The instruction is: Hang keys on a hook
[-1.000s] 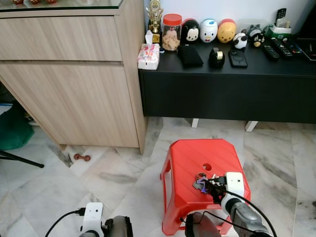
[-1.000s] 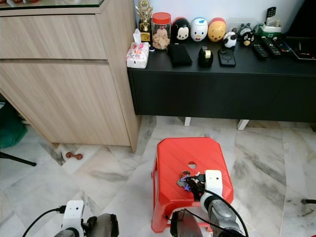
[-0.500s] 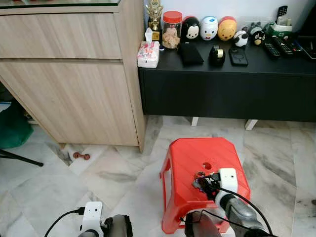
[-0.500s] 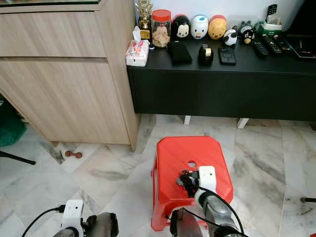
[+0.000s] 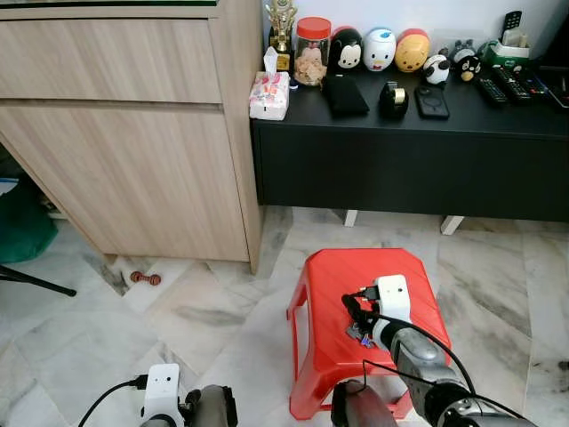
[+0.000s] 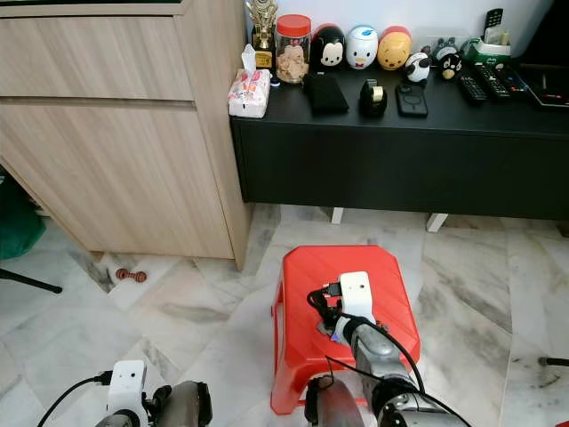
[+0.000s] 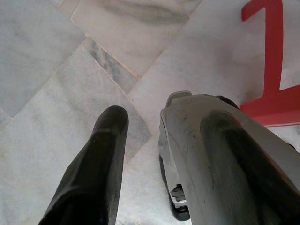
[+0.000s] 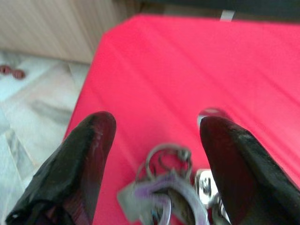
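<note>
A bunch of keys (image 5: 358,334) with a purple tag lies on the top of a red plastic stool (image 5: 331,276), near its front edge. My right gripper (image 5: 352,310) hovers just above the keys, pointing down at the stool top. In the right wrist view the keys (image 8: 169,197) sit between and a little below the two black fingers (image 8: 89,154), which stand apart without touching them. That gripper (image 8: 157,123) is open. My left gripper (image 7: 166,117) hangs low over the marble floor beside a red stool leg (image 7: 276,70), open and holding nothing.
A long black console (image 5: 409,151) stands behind the stool with toys, a jar, a phone and remotes on it. A tall wooden cabinet (image 5: 133,169) stands to its left. A small brown object (image 5: 145,278) lies on the floor by the cabinet. Marble floor (image 5: 204,311) surrounds the stool.
My right gripper has swung from the right of the keys to further back and left, above them. The keys still lie on the stool. The camera has shifted slightly.
</note>
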Controlling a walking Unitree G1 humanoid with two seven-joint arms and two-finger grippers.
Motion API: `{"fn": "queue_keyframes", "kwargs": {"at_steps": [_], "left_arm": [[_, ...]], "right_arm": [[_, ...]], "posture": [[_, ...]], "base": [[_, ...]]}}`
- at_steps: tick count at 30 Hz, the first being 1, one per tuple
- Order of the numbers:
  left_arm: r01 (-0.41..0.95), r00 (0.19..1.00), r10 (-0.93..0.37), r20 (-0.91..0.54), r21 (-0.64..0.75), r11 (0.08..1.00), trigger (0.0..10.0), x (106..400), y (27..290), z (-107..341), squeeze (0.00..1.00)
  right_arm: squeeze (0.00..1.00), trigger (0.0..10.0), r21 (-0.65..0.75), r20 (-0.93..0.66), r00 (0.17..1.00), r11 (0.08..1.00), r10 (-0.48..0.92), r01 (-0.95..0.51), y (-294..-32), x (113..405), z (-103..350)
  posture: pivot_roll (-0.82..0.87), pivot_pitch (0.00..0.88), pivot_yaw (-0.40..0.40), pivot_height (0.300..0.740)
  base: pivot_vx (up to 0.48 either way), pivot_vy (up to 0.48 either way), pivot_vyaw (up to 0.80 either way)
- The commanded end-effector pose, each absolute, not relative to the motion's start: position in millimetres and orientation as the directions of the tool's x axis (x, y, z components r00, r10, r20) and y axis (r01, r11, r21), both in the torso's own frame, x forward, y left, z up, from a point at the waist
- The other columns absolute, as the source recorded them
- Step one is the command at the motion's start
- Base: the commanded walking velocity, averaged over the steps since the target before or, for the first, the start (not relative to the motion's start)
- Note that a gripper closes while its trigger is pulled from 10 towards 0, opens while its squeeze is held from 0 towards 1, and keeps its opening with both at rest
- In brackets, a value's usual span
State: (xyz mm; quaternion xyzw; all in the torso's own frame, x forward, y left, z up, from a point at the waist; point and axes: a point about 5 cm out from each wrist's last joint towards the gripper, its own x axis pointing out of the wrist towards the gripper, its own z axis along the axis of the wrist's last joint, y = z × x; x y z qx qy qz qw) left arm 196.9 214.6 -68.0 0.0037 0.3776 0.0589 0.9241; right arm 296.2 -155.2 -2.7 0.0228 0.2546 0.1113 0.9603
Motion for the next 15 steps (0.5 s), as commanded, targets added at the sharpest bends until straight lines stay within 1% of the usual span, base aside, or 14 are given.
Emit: {"fn": "queue_keyframes", "kwargs": {"at_steps": [1,6,11,13,14,15], "left_arm": [[-0.109,0.642,0.109,-0.759,0.05,0.993,10.0,174,211,-82,0.0],[-0.111,0.638,0.11,-0.762,0.051,0.993,10.0,173,211,-82,0.0],[-0.108,0.641,0.111,-0.76,0.054,0.993,10.0,176,211,-81,0.0],[-0.105,0.643,0.114,-0.757,0.06,0.993,10.0,177,213,-80,0.0],[-0.105,0.643,0.114,-0.757,0.06,0.993,10.0,177,213,-80,0.0],[-0.103,0.643,0.116,-0.757,0.064,0.993,10.0,177,214,-80,0.0]], "right_arm": [[0.0,10.0,0.088,-0.505,0.835,0.975,0.218,-0.202,-157,293,-7],[0.0,10.0,0.093,-0.533,0.833,0.989,0.15,-0.118,-175,282,-15],[0.0,10.0,0.077,-0.541,0.832,0.992,0.123,-0.097,-184,272,-22],[0.0,10.0,0.121,-0.53,0.844,0.992,0.077,-0.015,-195,266,-25],[0.0,10.0,0.121,-0.53,0.844,0.992,0.077,-0.015,-195,266,-25],[0.0,10.0,0.146,-0.528,0.847,0.989,0.065,0.016,-199,261,-27]], "posture": [[0.11,0.139,-0.065,0.615],[0.1,0.15,-0.061,0.615],[0.1,0.15,-0.055,0.615],[0.1,0.138,-0.049,0.615],[0.1,0.138,-0.049,0.615],[0.1,0.112,-0.044,0.615]], "base": [[0.0,0.0,0.0],[0.0,0.0,0.0],[0.0,0.0,0.0],[0.0,0.0,0.0],[0.0,0.0,0.0],[0.0,0.0,0.0]]}}
